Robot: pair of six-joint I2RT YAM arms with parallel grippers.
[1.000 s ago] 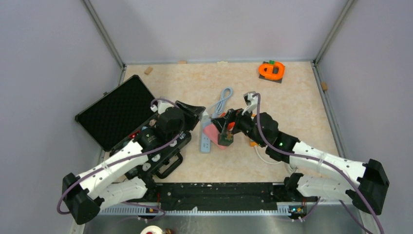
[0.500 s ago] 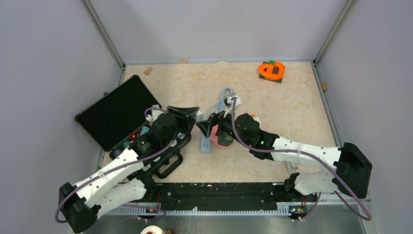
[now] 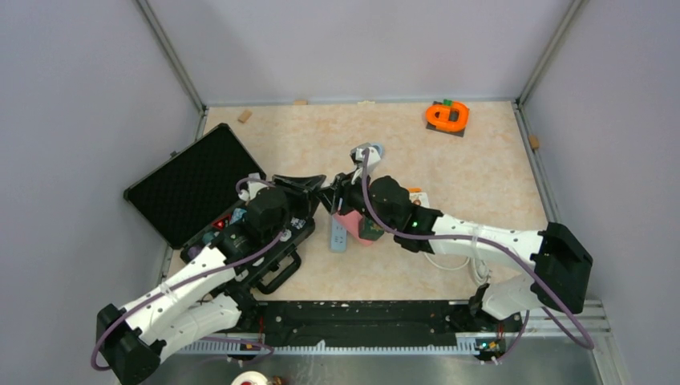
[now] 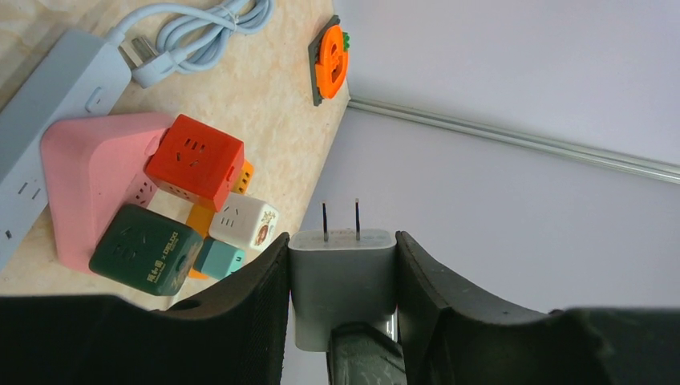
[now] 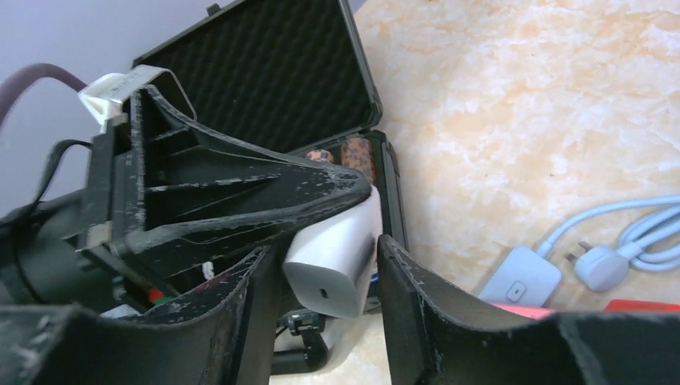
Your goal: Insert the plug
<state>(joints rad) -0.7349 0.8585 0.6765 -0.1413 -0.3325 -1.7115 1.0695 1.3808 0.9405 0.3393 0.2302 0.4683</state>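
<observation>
The plug [image 4: 342,273], a white charger block with two prongs, sits between my left gripper's [image 4: 342,241] pads, prongs pointing away from the wrist. My right gripper [image 5: 327,249] has closed on the same plug's [image 5: 333,258] rear end, which shows a small port. In the top view the two grippers meet tip to tip, left gripper [image 3: 317,191] against right gripper [image 3: 331,197], just left of the socket cluster. That cluster is a pink socket block [image 4: 88,176] with a red cube [image 4: 195,159], a green cube [image 4: 144,249] and a white cube [image 4: 243,224], beside a pale blue power strip [image 3: 338,233].
An open black case [image 3: 196,183] with foam lining lies at the left, under my left arm. The strip's coiled blue cable [image 4: 208,32] lies behind the cluster. An orange object [image 3: 447,116] sits at the far right corner. A white cable [image 3: 473,269] trails near my right arm.
My right arm swung left from above the socket cluster to the left gripper, and its jaws went from wide open to closed around the plug. The left gripper kept its hold.
</observation>
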